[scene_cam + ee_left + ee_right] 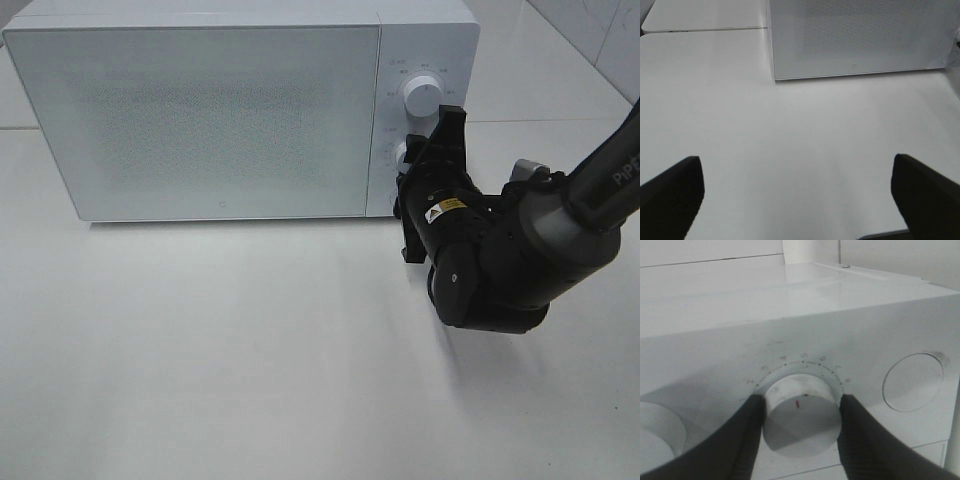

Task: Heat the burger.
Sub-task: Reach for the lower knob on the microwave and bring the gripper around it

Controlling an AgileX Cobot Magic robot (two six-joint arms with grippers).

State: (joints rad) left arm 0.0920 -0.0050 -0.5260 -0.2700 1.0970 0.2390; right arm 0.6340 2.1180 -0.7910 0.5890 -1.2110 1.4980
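The burger is hidden; none of the views shows it. The white microwave (200, 120) stands at the back of the table with its door closed. My right gripper (424, 170) reaches to the control panel and is shut on the lower dial (801, 412), one dark finger (747, 435) pressed to each side of it. The dial's red mark points toward the numbers printed around it. My left gripper (797, 200) hangs open over bare table in front of the microwave (855, 40), holding nothing. It lies outside the exterior high view.
An upper dial (423, 95) sits above the gripped one. The right wrist view also shows a round recessed button (912, 382) beside the dial. The right arm (520, 250) occupies the table's right side. A white table (250, 350) spreads in front of the microwave.
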